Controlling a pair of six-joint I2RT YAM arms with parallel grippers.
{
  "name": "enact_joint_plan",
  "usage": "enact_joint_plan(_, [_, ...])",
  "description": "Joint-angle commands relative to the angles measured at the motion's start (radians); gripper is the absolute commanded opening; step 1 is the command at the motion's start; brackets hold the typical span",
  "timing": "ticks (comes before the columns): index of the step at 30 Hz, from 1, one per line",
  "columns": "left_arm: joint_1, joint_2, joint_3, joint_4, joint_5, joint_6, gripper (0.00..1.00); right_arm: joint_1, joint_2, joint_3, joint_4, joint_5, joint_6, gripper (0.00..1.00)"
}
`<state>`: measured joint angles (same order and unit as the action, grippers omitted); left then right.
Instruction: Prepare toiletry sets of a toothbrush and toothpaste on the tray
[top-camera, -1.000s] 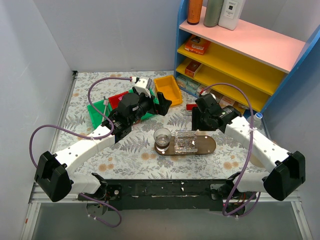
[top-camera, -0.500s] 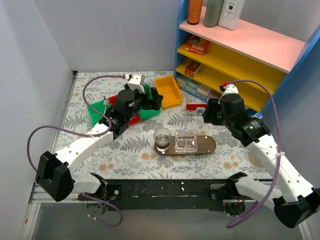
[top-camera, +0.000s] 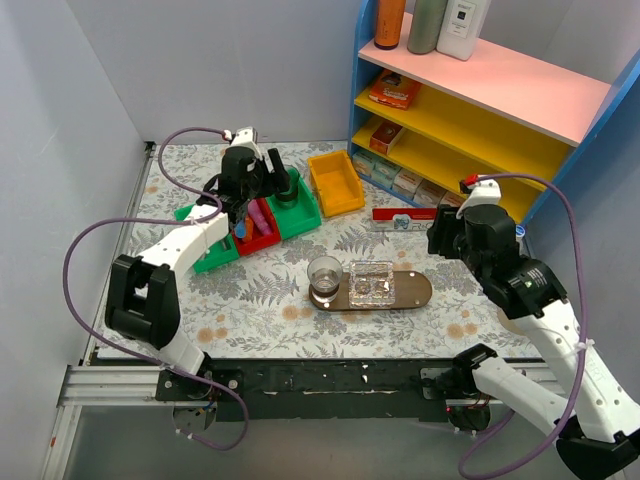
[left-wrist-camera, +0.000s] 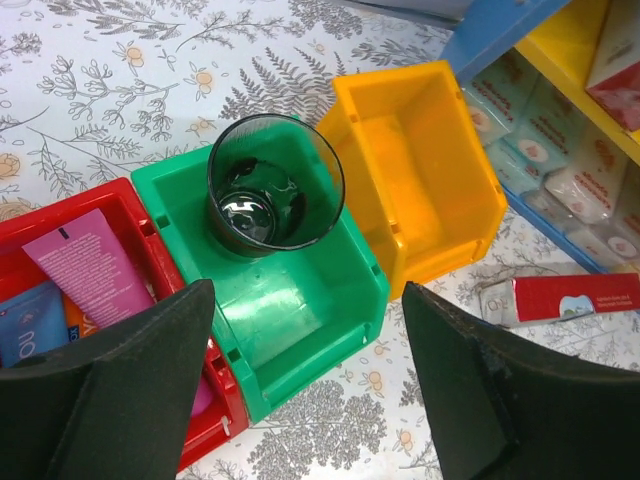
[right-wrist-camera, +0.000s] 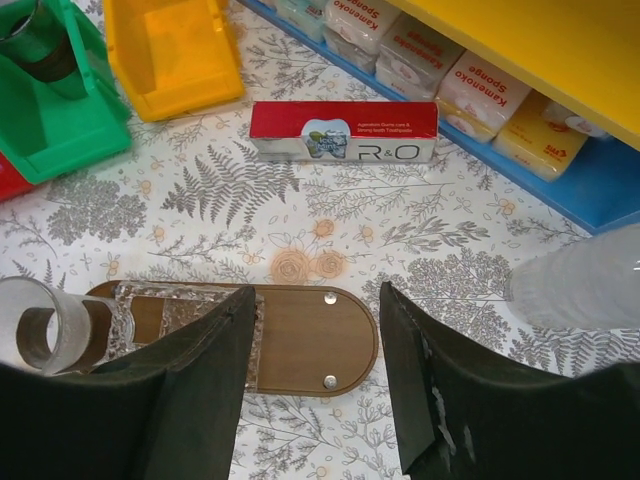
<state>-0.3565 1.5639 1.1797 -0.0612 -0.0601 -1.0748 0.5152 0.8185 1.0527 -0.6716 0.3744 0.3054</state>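
Floral cloth covers the table. Pink toothpaste and blue toothpaste lie side by side in the red bin. Left gripper hangs over the green bin, spread wide, empty. Right gripper, half open and empty, hangs over the tray.

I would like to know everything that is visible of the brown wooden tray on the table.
The tray is a flat oval board of what looks like dark-brown wood, lying flat on the floral table in front of the arms. Its right end is bare and shows two small pale dots near the rim. A clear patterned glass dish rests on its middle part, and a clear cup stands at its left end. Nothing else touches it.
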Motion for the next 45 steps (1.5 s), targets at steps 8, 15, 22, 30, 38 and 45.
enact_joint_plan(8, [0.060,0.200,0.248,-0.153,-0.024,0.010,0.61,-0.003,-0.099,-0.080,-0.005,0.093,-0.081,0.60])
enact_joint_plan(15, [0.060,0.373,0.435,-0.278,-0.079,0.070,0.54,-0.004,-0.145,-0.091,-0.022,0.095,-0.081,0.60])
enact_joint_plan(22, [0.059,0.435,0.523,-0.316,-0.115,0.104,0.51,-0.004,-0.185,-0.126,-0.029,0.095,-0.068,0.61])
enact_joint_plan(30, [0.027,0.487,0.561,-0.339,-0.122,0.162,0.44,-0.004,-0.182,-0.143,-0.016,0.066,-0.051,0.61])
enact_joint_plan(38, [0.011,0.519,0.606,-0.382,-0.150,0.159,0.37,-0.003,-0.183,-0.163,-0.011,0.061,-0.045,0.61])
enact_joint_plan(45, [0.007,0.521,0.604,-0.416,-0.153,0.131,0.35,-0.003,-0.188,-0.183,-0.008,0.057,-0.037,0.61])
